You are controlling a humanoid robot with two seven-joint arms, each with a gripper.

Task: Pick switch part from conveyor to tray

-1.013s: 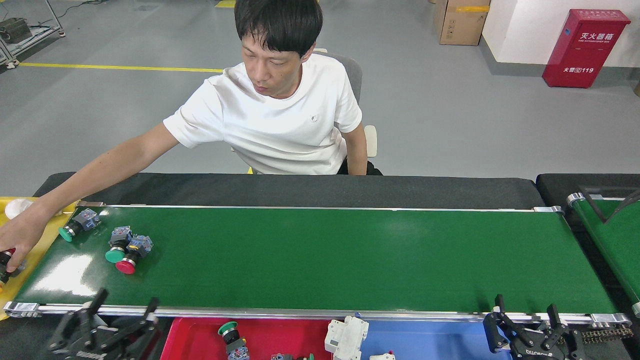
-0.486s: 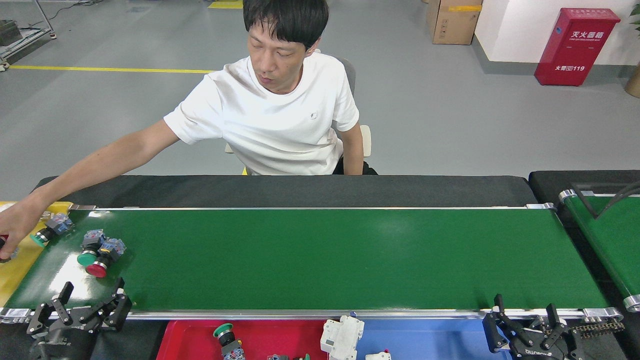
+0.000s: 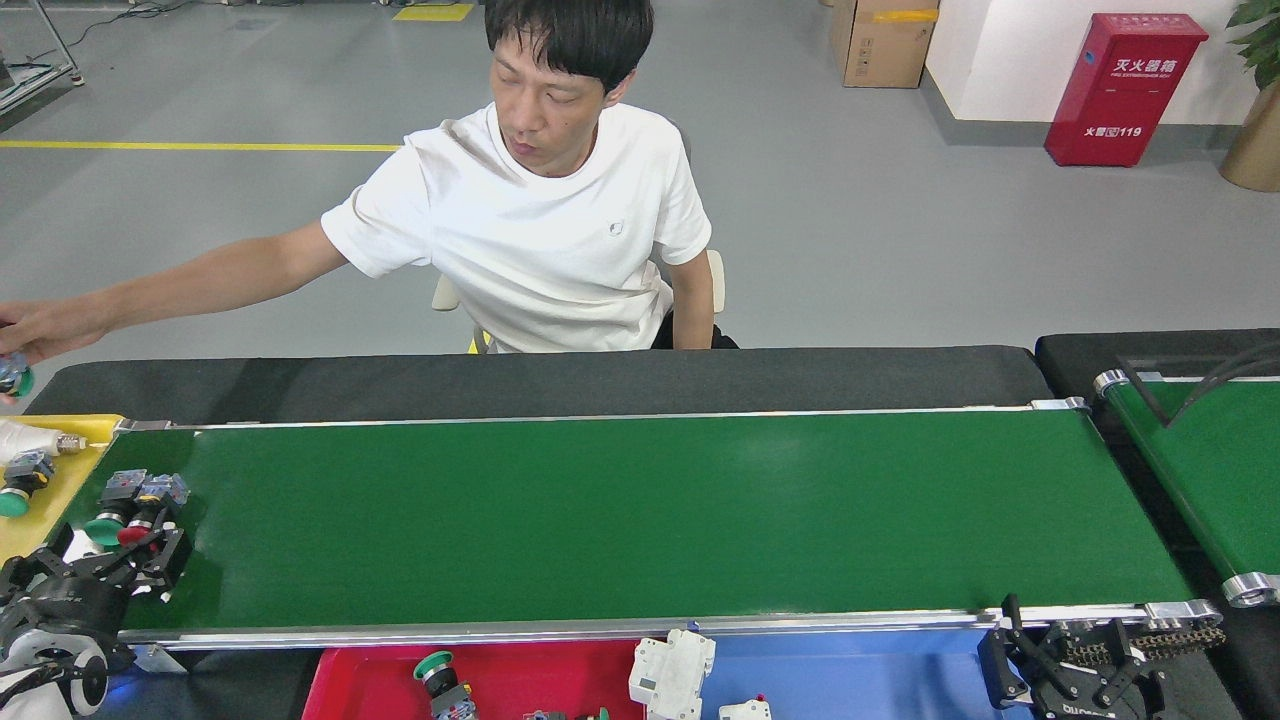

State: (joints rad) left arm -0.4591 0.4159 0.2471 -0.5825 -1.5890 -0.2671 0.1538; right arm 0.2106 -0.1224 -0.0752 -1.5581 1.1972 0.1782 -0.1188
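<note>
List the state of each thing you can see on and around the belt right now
left end effector: open, over the conveyor's left end, just short of the switches
right end effector: open, empty, off the belt
green-capped switch: lying on the conveyor
red-capped switch: lying beside it
conveyor: otherwise bare
person's hand: holding a switch off the belt
</note>
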